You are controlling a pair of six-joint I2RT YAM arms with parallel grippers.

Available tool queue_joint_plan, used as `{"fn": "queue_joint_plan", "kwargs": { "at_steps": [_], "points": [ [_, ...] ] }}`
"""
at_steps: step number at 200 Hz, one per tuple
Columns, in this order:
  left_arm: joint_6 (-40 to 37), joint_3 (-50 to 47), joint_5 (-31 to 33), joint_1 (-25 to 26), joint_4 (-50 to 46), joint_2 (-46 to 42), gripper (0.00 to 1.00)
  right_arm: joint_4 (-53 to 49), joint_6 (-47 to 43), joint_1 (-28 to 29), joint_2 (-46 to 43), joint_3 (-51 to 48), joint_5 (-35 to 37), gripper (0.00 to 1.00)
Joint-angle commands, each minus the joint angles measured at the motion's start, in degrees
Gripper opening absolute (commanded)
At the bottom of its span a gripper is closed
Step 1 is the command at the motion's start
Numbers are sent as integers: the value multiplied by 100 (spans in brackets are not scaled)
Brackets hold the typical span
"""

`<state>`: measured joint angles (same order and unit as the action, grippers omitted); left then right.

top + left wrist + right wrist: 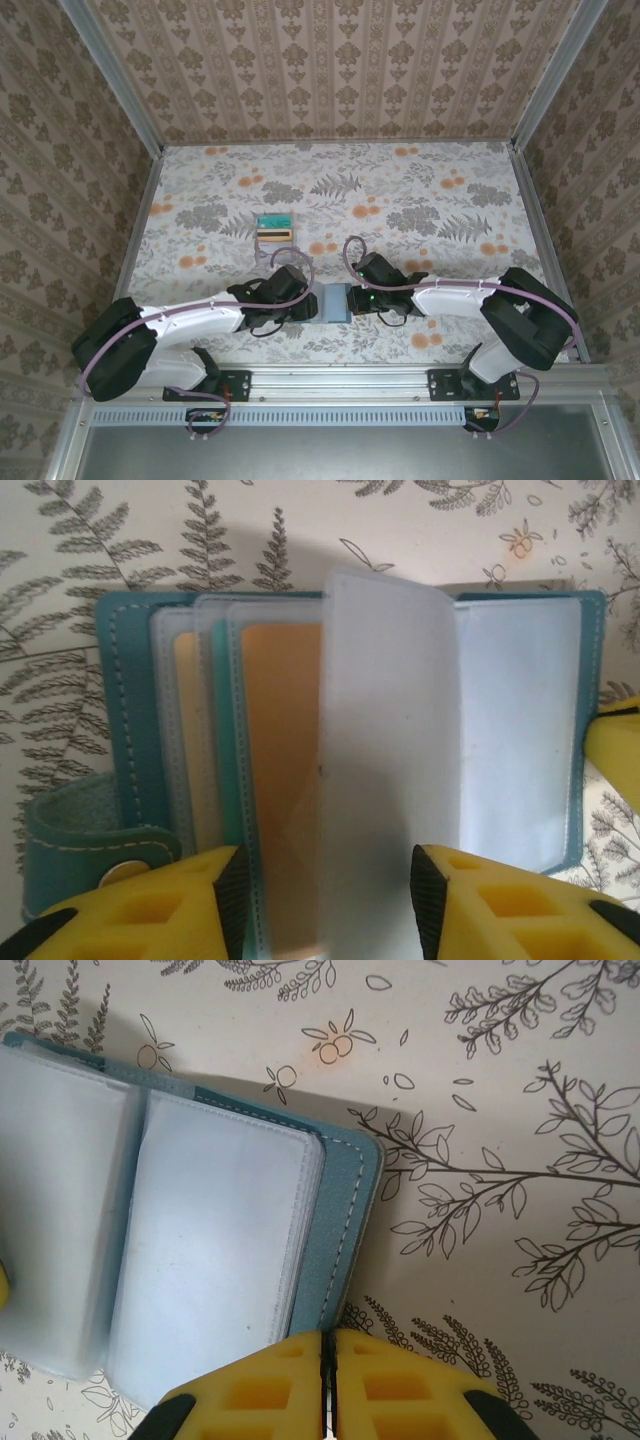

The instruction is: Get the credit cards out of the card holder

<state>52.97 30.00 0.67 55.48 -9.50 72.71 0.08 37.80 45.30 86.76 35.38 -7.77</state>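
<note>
Card holder [336, 300], lying open on the bench [450, 210] at lower centre of the top view, between the two grippers. Credit cards [274, 229], teal and orange, sit together in a clear holder on the bench up and to the left of it, well apart from it. In the left wrist view you see clear plastic sleeves fanned across the left half, with an orange card [285, 780] inside one of them and a second orange edge in a sleeve further left. One frosted sleeve [390, 740] stands up between the jaws of the left gripper [328, 885], which are apart and clamped on nothing. The right gripper [327, 1370] is nearly closed with nothing between, its tips at the near edge of the right-hand cover; whether it presses the cover down you cannot tell. Expect the cards to be light, stiff and slick, and the sleeves limp and clinging, so the holder will likely lift with a card unless pinned. Take the orange card by the short edge at the sleeve mouth, pinching across its flat faces; where that mouth lies is not clear in these views.
</note>
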Motion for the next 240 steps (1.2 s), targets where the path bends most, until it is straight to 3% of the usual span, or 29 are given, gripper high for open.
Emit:
{"fn": "queue_joint_plan", "kwargs": {
  "at_steps": [1, 25, 59, 138, 218, 240],
  "points": [
    [-76, -38, -119, 28, 156, -26, 68, 42, 69, 51, 87, 57, 21, 12],
    [-105, -39, -128, 30, 141, -89, 87, 36, 69, 54, 78, 48, 23, 12],
    [-159, -21, -190, 51, 193, -141, 94, 37, 78, 51, 87, 48, 29, 11],
    [-344, 293, 34, 305, -166, -327, 95, 45, 88, 67, 122, 57, 12, 12],
    [-472, 503, -59, 402, -127, 42, 95, 37, 89, 70, 122, 74, 18, 12],
    [-472, 516, -8, 402, -196, 51, 100, 11, 87, 67, 106, 77, 38, 13]
  ]
}}
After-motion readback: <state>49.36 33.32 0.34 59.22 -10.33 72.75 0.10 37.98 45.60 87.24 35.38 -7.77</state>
